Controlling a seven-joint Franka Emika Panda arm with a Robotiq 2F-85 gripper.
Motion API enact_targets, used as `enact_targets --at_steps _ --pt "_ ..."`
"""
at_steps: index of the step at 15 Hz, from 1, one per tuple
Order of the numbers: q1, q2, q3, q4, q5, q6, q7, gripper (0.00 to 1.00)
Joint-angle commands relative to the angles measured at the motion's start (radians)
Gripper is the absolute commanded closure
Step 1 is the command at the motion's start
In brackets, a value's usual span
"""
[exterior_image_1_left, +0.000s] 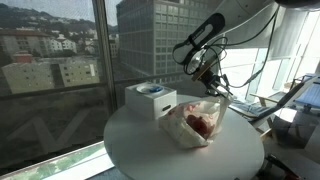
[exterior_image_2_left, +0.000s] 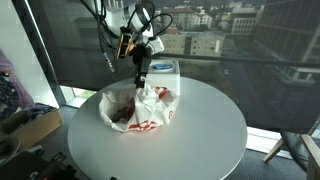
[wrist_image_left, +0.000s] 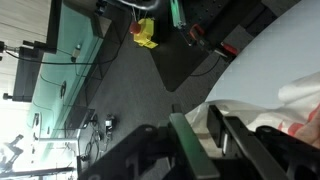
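Note:
A crumpled white plastic bag with red contents lies on the round white table. My gripper points down at the bag's upper rim. In the wrist view the gripper shows a narrow gap between a green finger and a dark finger, with the bag's white plastic just beyond them. I cannot tell whether the plastic still touches the pads. A white box with a blue-marked top stands right behind the bag.
Large windows stand close behind the table in both exterior views. Cables hang from the arm. A desk with clutter is beside the table, a cardboard box and a chair stand on the floor. A yellow object lies on the floor.

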Motion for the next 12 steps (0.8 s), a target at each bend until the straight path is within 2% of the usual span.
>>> enact_targets --at_steps 1,6,9,12 --pt "-0.020 -0.129 0.040 -0.076 0.035 0.054 0.010 0.37" --pt "-0.044 -0.307 0.084 -0.258 0.171 0.247 -0.015 0.01" --pt "-0.051 -0.396 0.106 -0.430 0.234 0.464 -0.030 0.00" --pt "-0.049 -0.468 0.125 -0.579 0.244 0.691 -0.037 0.00"
